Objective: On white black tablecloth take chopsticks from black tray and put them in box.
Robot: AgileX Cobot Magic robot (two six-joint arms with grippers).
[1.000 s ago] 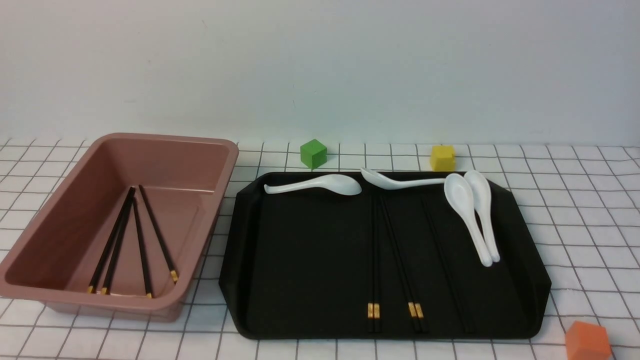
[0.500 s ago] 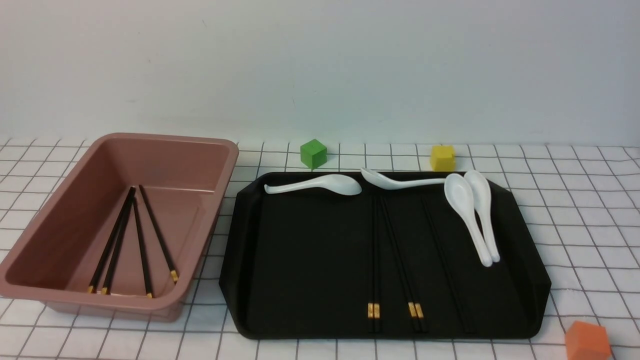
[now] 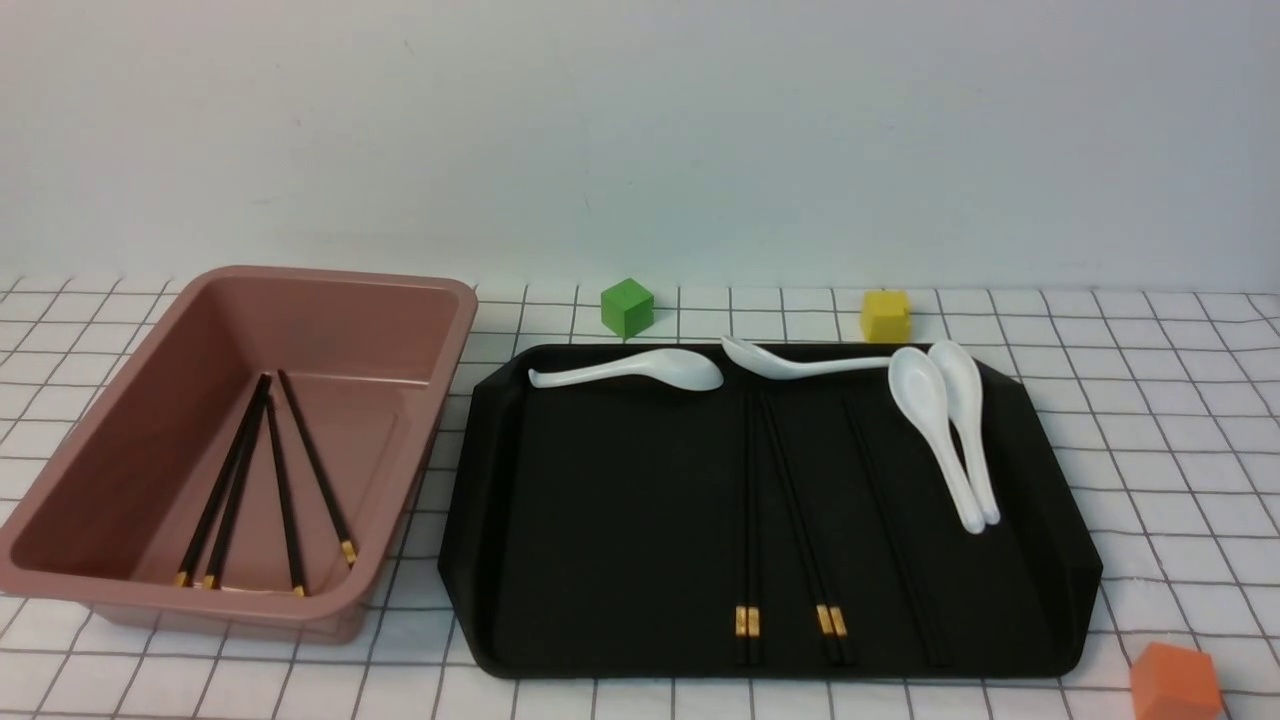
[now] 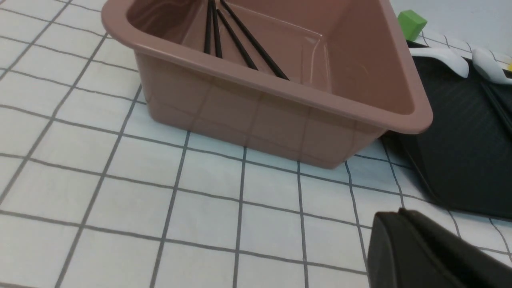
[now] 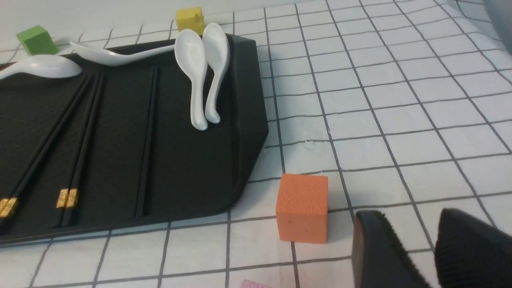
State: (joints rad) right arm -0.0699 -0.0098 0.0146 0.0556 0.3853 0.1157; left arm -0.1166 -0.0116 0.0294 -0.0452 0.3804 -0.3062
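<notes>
On the gridded tablecloth (image 3: 1150, 420) the black tray (image 3: 620, 500) holds two pairs of chopsticks (image 3: 748, 500) lying side by side, both with gold bands showing at their near ends. The pinkish-brown box (image 3: 460, 330) to its left contains several chopsticks (image 3: 285, 480). No gripper shows in the front view. In the left wrist view my left gripper (image 4: 390, 216) hangs shut and empty over the cloth, near the box (image 4: 256, 108). In the right wrist view my right gripper (image 5: 408, 214) stands open and empty beside the tray's (image 5: 188, 160) near right corner.
Several white spoons (image 3: 940, 430) lie along the tray's far edge. A green cube (image 3: 627, 307) and a yellow cube (image 3: 885, 315) sit behind the tray. An orange cube (image 5: 302, 208) rests on the cloth close to my right gripper.
</notes>
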